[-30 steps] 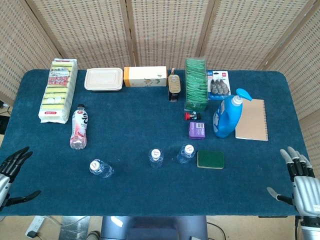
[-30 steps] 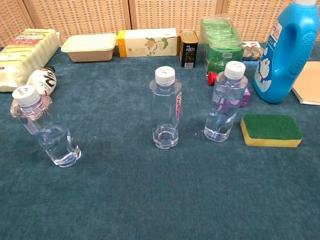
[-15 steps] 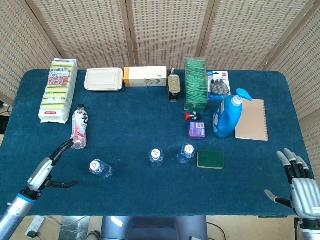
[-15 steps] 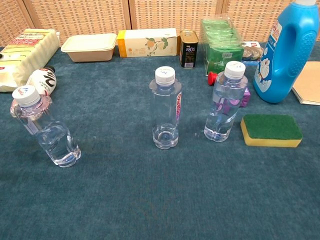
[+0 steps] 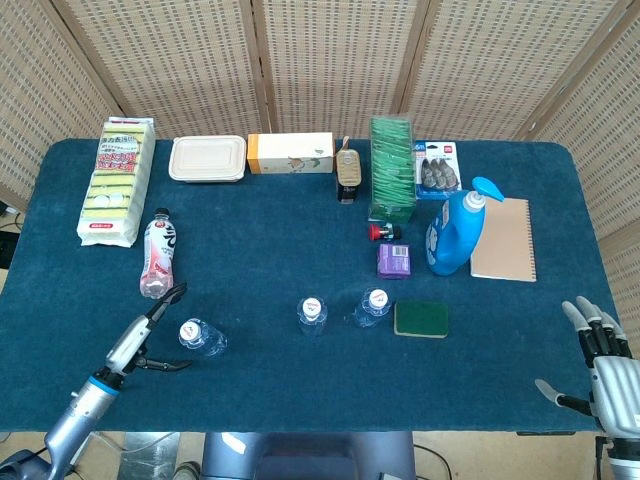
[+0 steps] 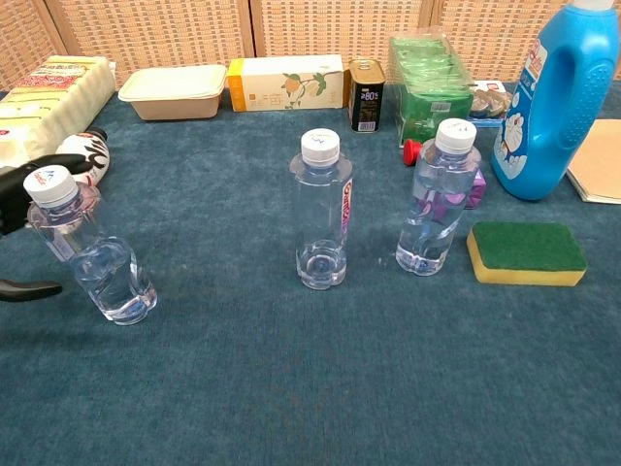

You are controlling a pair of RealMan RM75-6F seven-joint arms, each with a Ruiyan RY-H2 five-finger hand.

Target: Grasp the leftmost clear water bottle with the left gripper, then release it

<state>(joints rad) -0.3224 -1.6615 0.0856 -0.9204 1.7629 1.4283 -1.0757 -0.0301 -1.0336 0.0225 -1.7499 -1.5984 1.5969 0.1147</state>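
Nearest us, at the front right corner of the tabletop (image 5: 300, 400), we see our right hand (image 5: 600, 360) held up with its fingers spread and nothing in it. Toward the front left corner our left hand (image 5: 145, 335) reaches in beside the leftmost clear bottle (image 5: 200, 337); its fingers are apart, one set by the cap and the thumb lower down beside the body, and we cannot tell whether they touch the bottle yet. In the chest view that bottle (image 6: 87, 252) stands tilted, with dark fingers (image 6: 19, 184) just to its left.

Further right along the front, a second clear bottle (image 5: 312, 314) stands upright and a third clear bottle (image 5: 372, 305) stands just beside a green sponge (image 5: 421, 319). Behind the left hand a white and red drink bottle (image 5: 158, 258) lies on its side.

Mid-table we see a purple box (image 5: 394, 260), a blue detergent jug (image 5: 455, 230) and a tan notebook (image 5: 504, 240) near the right edge.

Along the back edge, from the left corner, lie a pack of sponges (image 5: 118, 180), a cream lidded container (image 5: 208, 158), a white and orange carton (image 5: 291, 153), a small tin (image 5: 347, 170) and a green packet stack (image 5: 392, 168)
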